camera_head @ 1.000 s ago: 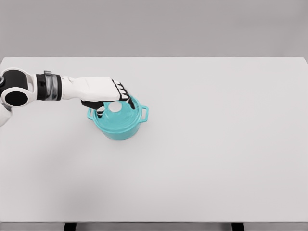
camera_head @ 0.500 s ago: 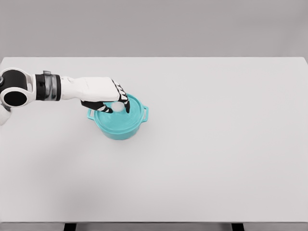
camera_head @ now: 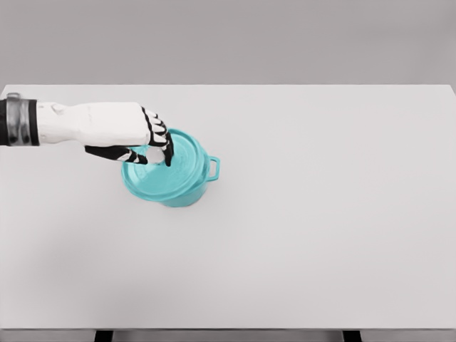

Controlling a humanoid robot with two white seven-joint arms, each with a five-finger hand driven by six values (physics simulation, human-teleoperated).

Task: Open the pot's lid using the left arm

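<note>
The left robot hand [camera_head: 135,139] reaches in from the left, its fingers [camera_head: 168,151] curled down around the pale knob of the teal lid [camera_head: 165,169], grasping it. The lid sits raised and shifted left over the teal pot [camera_head: 194,187], which stands left of centre on the white bench [camera_head: 320,214].
</note>
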